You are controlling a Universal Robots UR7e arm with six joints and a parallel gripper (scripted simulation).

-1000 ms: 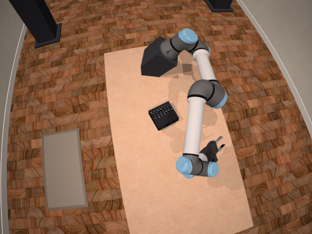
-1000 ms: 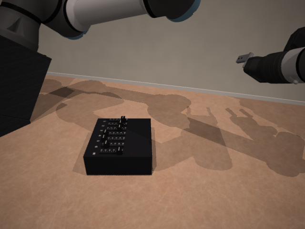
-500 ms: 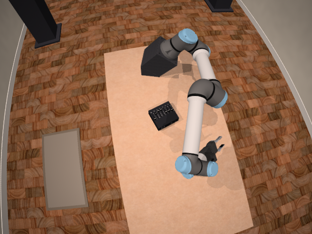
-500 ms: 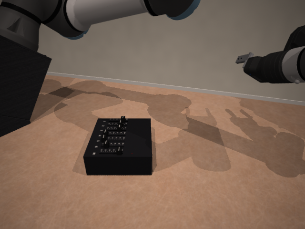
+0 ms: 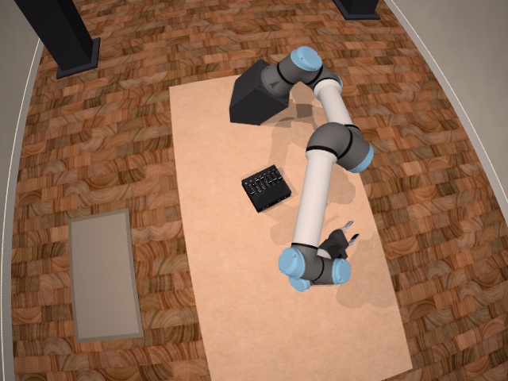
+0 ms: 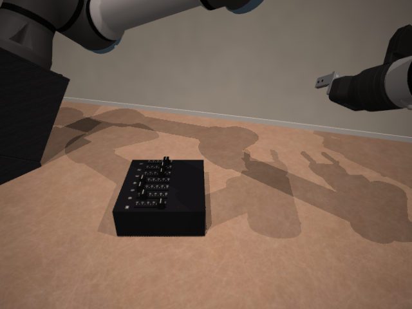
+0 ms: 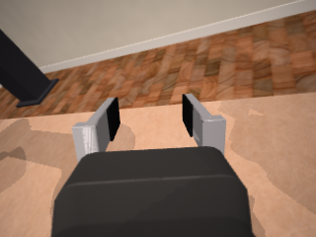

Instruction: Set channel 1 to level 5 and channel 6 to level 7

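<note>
The black lighting desk (image 5: 266,188) stands flat on the tan table, near its middle; it also shows in the exterior view (image 6: 159,197). Several faders run across its top, with caps at different levels; I cannot read the scales. My gripper (image 5: 351,230) is open and empty. It hangs high in the air to the right of the desk, well apart from it, near the table's right edge. In the exterior view the gripper (image 6: 324,81) points left at the upper right. In the wrist view the open fingers frame bare table and floor; the desk is out of that view.
The arm's black base block (image 5: 256,98) stands at the table's far end. The arm's white forearm (image 5: 313,197) passes just right of the desk. A grey mat (image 5: 104,275) lies on the floor to the left. Two dark pillars (image 5: 61,36) stand behind.
</note>
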